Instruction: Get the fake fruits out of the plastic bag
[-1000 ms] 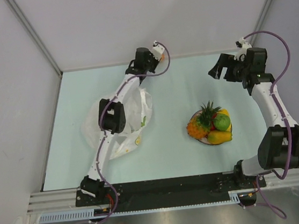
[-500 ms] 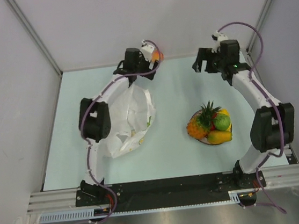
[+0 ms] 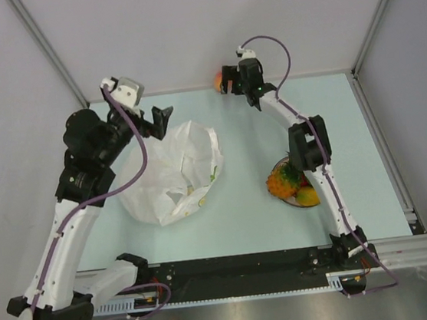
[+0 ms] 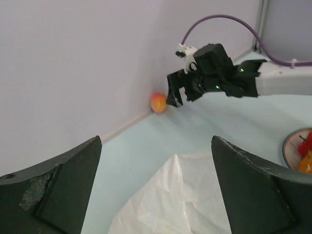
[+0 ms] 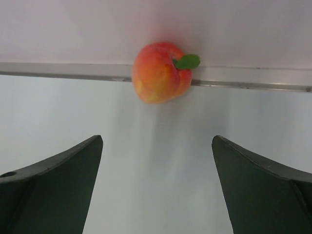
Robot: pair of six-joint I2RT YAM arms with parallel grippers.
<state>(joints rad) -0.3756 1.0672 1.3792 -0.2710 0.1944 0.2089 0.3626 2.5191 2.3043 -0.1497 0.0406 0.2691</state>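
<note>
The plastic bag (image 3: 176, 172) lies crumpled and white at the table's left centre, also visible in the left wrist view (image 4: 180, 200). A pink-orange peach (image 3: 217, 84) rests on the table against the back wall, seen close in the right wrist view (image 5: 158, 73). My right gripper (image 3: 227, 81) is open right beside it, the peach just beyond its fingertips (image 5: 157, 139). My left gripper (image 3: 161, 121) hangs open and empty above the bag's far-left edge (image 4: 156, 141). The other fake fruits (image 3: 284, 181) sit piled on a plate, partly hidden by my right arm.
The plate (image 3: 301, 201) stands right of centre under the right forearm (image 3: 308, 145). The back wall and its base rail (image 5: 253, 85) run directly behind the peach. Side walls close in the table at left and right.
My left gripper opened, let go of the peach at the back wall and swung away to the left and up. My right gripper travelled left along the back to the peach.
</note>
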